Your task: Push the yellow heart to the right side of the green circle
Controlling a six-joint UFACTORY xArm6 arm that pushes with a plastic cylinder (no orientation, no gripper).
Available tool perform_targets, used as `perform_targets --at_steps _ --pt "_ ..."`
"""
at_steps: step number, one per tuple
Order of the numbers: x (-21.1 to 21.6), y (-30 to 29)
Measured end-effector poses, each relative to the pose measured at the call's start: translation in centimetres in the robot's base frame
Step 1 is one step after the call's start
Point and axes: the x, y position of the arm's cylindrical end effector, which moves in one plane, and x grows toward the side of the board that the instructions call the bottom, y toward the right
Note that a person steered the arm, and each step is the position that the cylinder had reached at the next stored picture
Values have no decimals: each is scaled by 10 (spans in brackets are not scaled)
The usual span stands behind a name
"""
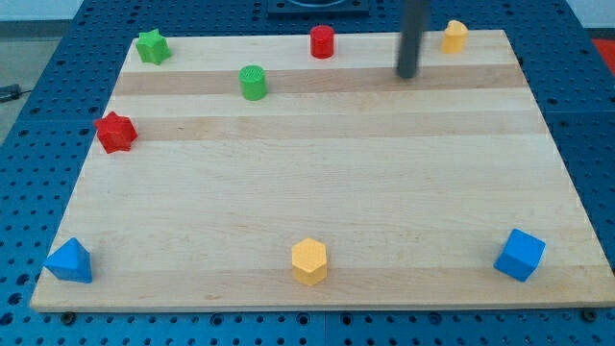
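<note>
The yellow heart sits at the board's top edge, toward the view's right. The green circle stands in the upper left part of the board. My tip is down on the board, a little left of and below the yellow heart, not touching it. The green circle is well to the left of my tip.
A red cylinder stands at the top edge between the circle and my tip. A green star is at top left, a red star at the left edge. Along the bottom are a blue triangle, a yellow hexagon and a blue cube.
</note>
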Motion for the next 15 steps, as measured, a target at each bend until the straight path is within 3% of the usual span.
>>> perform_targets --at_steps 1,2,3,4,6,10,12,15 --pt "-2 96" --pt "-16 140" --pt "-64 137" --pt "-92 121" --pt "-58 60" --pt "-91 37" --pt "-78 -22" --pt "9 -105"
